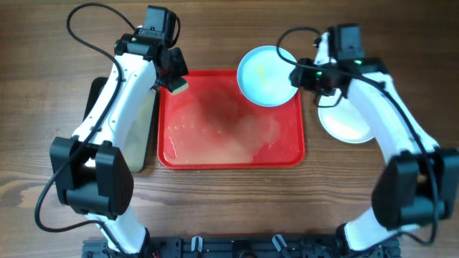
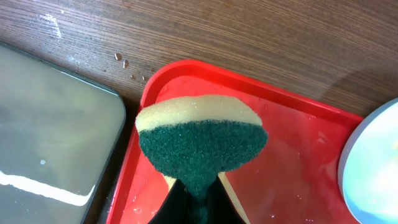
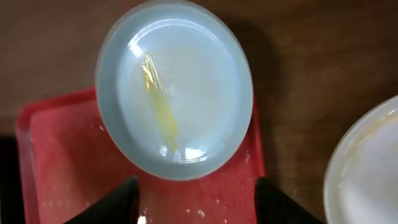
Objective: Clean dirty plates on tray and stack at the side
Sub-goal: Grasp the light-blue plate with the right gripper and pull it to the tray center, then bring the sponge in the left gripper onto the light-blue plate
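Wooden table (image 1: 229,208), red tray (image 1: 215,154), plate (image 1: 265,75), gripped sponge (image 2: 199,140)

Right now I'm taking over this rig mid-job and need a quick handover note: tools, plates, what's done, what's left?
Left tool: shut on the sponge, over the red tray at its far left corner.
Right tool: open, just short of the aqua plate.
That plate sits at the tray's far right corner, overlapping the rim, with a yellow smear on it: not clean.
White plate lies on the table right of the tray; one or a stack, cannot tell.
Left: scrub the smeared plate, stack it there.
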Controlling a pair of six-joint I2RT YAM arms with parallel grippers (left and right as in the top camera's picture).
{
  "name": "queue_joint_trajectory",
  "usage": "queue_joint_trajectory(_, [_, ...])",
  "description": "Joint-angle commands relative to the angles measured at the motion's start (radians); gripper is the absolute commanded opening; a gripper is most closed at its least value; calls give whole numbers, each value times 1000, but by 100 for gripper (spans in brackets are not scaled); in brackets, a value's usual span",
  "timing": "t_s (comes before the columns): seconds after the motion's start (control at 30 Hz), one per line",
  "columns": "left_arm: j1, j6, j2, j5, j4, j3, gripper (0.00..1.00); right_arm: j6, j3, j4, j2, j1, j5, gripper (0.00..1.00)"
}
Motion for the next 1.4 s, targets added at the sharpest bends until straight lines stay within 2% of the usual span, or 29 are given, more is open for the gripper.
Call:
queue_joint_trajectory(0.0, [6, -2, 11, 5, 2, 15, 4, 45, 56, -56, 158, 19, 28, 48])
queue_joint_trajectory(0.03, [6, -2, 11, 5, 3, 15, 4, 45, 56, -69, 188, 19, 44, 43])
queue_joint_trajectory(0.23, [5, -2, 11, 5, 3, 15, 4, -16, 56, -74, 271, 53, 68, 37])
queue_joint_trajectory(0.37, [6, -2, 11, 5, 3, 15, 4, -34, 56, -61, 278, 125, 125, 36])
queue_joint_trajectory(0.5, [6, -2, 11, 5, 3, 15, 4, -3, 56, -55, 278, 122, 138, 37])
queue_joint_trajectory(0.6, [6, -2, 11, 5, 3, 15, 4, -13, 56, -71, 278, 126, 124, 28])
queue_joint_trajectory(0.77, [6, -2, 11, 5, 3, 15, 4, -182, 56, -182, 278, 197, -18, 27])
queue_joint_trajectory(0.83, [6, -2, 11, 5, 3, 15, 4, -206, 56, -218, 278, 252, -36, 26])
queue_joint_trajectory(0.97, [6, -2, 11, 5, 3, 15, 4, -246, 79, -277, 277, 347, -28, 27])
queue_joint_trajectory(1.07, [6, -2, 11, 5, 2, 15, 4, -256, 168, -307, 277, 342, -20, 27])
queue_joint_trajectory(1.1, [5, -2, 11, 5, 2, 15, 4, -284, 208, -306, 277, 331, -19, 30])
queue_joint_trajectory(1.17, [6, -2, 11, 5, 2, 15, 4, -407, 259, -242, 277, 313, -6, 46])
queue_joint_trajectory(1.27, [5, -2, 11, 5, 2, 15, 4, -539, 259, -149, 310, 311, 58, 48])
queue_joint_trajectory(1.37, [5, -2, 11, 5, 2, 15, 4, -590, 259, -122, 382, 312, 48, 48])
